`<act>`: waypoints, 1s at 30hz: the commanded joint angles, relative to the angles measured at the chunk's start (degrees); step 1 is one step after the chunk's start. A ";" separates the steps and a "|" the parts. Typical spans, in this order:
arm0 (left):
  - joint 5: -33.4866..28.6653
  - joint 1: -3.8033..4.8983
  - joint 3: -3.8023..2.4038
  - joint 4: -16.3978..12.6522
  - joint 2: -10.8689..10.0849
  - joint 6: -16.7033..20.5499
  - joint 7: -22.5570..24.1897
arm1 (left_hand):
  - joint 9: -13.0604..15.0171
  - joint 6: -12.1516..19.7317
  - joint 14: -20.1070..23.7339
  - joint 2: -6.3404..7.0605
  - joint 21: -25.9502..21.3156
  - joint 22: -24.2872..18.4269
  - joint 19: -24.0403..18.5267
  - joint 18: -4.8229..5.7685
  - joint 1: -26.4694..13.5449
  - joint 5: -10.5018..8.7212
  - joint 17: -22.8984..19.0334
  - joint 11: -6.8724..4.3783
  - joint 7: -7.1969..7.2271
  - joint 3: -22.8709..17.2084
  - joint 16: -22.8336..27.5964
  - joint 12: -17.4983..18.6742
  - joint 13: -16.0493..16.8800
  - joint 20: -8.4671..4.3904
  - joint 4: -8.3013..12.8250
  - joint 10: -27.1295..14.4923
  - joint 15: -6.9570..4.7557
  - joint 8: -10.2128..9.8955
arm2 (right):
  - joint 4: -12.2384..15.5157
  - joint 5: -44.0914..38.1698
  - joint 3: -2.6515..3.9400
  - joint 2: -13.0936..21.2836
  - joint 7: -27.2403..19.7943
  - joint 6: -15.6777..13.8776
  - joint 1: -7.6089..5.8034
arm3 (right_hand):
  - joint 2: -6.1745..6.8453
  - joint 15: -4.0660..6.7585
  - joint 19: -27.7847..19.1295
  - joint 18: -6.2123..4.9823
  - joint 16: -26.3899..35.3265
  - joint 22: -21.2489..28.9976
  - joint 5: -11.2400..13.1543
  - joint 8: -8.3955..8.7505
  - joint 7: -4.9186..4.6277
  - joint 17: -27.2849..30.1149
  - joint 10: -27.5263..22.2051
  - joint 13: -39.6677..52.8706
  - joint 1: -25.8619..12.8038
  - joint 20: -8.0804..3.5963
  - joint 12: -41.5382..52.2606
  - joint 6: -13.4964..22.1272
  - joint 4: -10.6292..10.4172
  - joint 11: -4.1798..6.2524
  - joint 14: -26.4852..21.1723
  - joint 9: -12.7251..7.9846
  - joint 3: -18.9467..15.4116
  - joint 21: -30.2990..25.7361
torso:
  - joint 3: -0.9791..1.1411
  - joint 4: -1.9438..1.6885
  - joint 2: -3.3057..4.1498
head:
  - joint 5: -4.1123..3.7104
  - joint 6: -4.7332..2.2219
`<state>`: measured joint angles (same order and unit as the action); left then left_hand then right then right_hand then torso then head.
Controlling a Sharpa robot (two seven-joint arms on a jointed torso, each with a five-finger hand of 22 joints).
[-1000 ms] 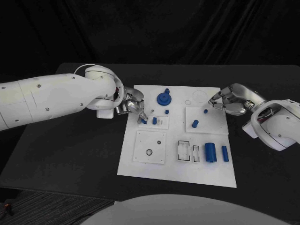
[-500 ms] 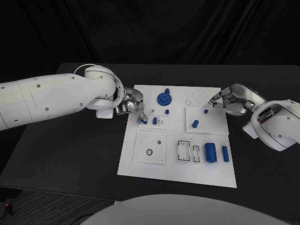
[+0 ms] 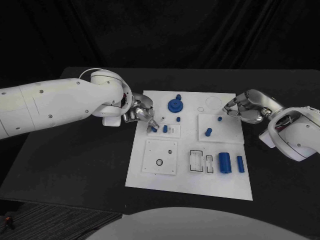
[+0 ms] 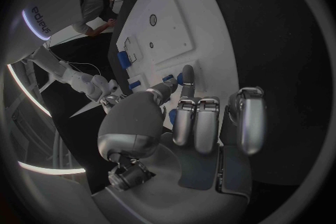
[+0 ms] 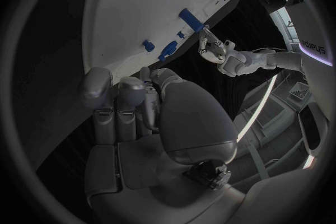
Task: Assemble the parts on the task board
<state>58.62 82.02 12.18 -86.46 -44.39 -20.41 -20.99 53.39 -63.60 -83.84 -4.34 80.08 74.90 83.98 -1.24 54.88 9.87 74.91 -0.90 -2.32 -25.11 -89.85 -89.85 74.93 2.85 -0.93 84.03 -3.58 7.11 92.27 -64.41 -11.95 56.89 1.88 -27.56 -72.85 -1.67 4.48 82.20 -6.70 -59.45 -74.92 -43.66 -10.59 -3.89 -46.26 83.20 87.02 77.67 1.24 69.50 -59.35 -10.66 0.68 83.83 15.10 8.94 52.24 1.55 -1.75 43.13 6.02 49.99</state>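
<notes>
Head view: task board [image 3: 191,175] flat on the desk [image 3: 66,165]. Seated upright so far: gear [image 3: 175,105] and small pegs [image 3: 165,128]; still lying loose near the board's front: two blue cylinders [image 3: 224,162] (judged unassembled).

Left wrist view: left hand [image 4: 189,123] at the pegs, one finger extended onto a blue part, the rest curled; grasp cannot be told.

Right wrist view: right hand [image 5: 140,117] curled, holding nothing visible.

We observed the right hand [image 5: 150,123] with fingers curled inward, holding nothing, beside the white task board [image 5: 133,17]. Small blue parts [image 5: 168,49] stood on it. The left hand [image 5: 212,47] reached near them.
</notes>
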 commanded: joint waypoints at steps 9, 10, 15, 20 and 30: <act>0.12 -0.13 0.01 0.02 0.21 -1.17 0.34 | -1.27 -0.57 -6.16 -0.97 -0.21 12.25 1.90 -0.91 -6.58 -4.80 15.09 -0.14 -0.45 7.54 -0.15 -0.15 15.07 -0.34 -9.76 5.97 -0.30 -0.80 | 0.02 -0.30 0.04 0.03 1.11 0.39 0.13 | -0.16 0.40 -0.48 -0.12 0.39 -1.89 -0.20 -0.17 0.03 0.10 -0.08 -18.64 0.26 -0.01 -0.28 -0.44 -0.04 0.34 0.08 0.08 0.42 -0.35 | 0.02 0.02 0.01 | -0.01 0.01; 0.12 -0.13 0.01 0.03 0.22 -1.18 0.34 | -1.28 -0.60 -6.16 -1.01 -0.23 12.24 1.89 -0.92 -6.69 -4.86 15.09 -0.14 -0.45 7.78 -0.15 -0.15 15.07 -0.34 -10.02 5.97 -0.30 -0.81 | 0.02 -0.30 0.04 0.03 1.11 0.40 0.13 | -0.16 0.40 -0.48 -0.12 0.39 -1.89 -0.20 -0.17 0.03 0.10 -0.08 -18.64 0.26 -0.01 -0.28 -0.44 -0.04 0.34 0.08 0.08 0.42 -0.35 | 0.02 0.03 0.01 | 0.01 0.01; 0.12 -0.13 0.01 0.09 0.20 -1.17 0.35 | -1.32 -0.73 -6.16 -1.24 -0.25 12.24 1.89 -0.92 -7.05 -5.02 15.09 -0.14 -0.45 8.54 -0.15 -0.15 15.07 -0.34 -10.91 5.97 -0.29 -0.79 | 0.00 -0.30 0.04 -0.01 1.11 0.44 0.13 | -0.17 0.40 -0.51 -0.13 0.39 -1.86 -0.21 -0.17 0.03 0.09 -0.09 -18.67 0.27 -0.01 -0.32 -0.43 0.00 0.35 0.08 0.09 0.47 -0.45 | 0.00 0.03 0.01 | 0.04 0.01; 0.12 -0.13 0.01 0.06 0.05 -0.95 0.38 | -1.34 -0.77 -6.16 -1.60 -0.23 12.25 1.90 -0.92 -7.01 -4.55 15.09 -0.15 -0.42 8.72 -0.15 -0.15 15.07 -0.34 -11.23 5.97 -0.30 -0.80 | 0.02 -0.30 0.04 0.00 1.11 0.47 0.13 | -0.17 0.40 -0.50 -0.13 0.38 -1.88 -0.23 -0.17 0.03 0.07 -0.10 -18.69 0.30 -0.01 -0.35 -0.43 0.07 0.35 0.07 0.09 0.56 -0.42 | -0.02 0.02 0.00 | -0.04 0.01; 0.13 -0.09 -0.01 -2.27 -2.22 7.75 1.42 | -0.40 -1.85 -6.16 0.18 1.06 12.60 2.50 -0.67 -6.78 -2.33 15.09 -0.49 0.04 11.65 -0.15 -0.15 15.07 -0.55 -12.63 5.97 -0.57 0.44 | 0.38 -0.30 0.04 0.62 0.68 -0.34 0.13 | -0.14 0.40 -0.51 -0.12 0.37 -1.89 -0.25 -0.17 0.03 0.06 -0.12 -18.72 0.34 -0.01 -0.39 -0.43 0.17 0.36 0.07 0.10 0.65 -0.42 | 0.01 0.02 -0.01 | 0.00 0.01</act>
<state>58.63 82.01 12.21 -88.34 -46.46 -17.92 -20.87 52.98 -65.15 -84.07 -4.38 81.13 74.90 84.02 -1.24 48.23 7.55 74.91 -0.92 -2.05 -13.56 -89.85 -89.85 74.93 2.79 -13.66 84.00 -3.81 7.50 92.46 -64.41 -11.95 57.31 1.91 -27.39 -72.84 -1.64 4.46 82.20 -6.70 -59.23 -74.91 -43.66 -10.59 -3.89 -46.20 83.12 87.02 77.65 1.24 69.50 -59.35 -10.43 0.60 83.83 15.11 9.17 52.18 1.55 -1.72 43.13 6.00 49.99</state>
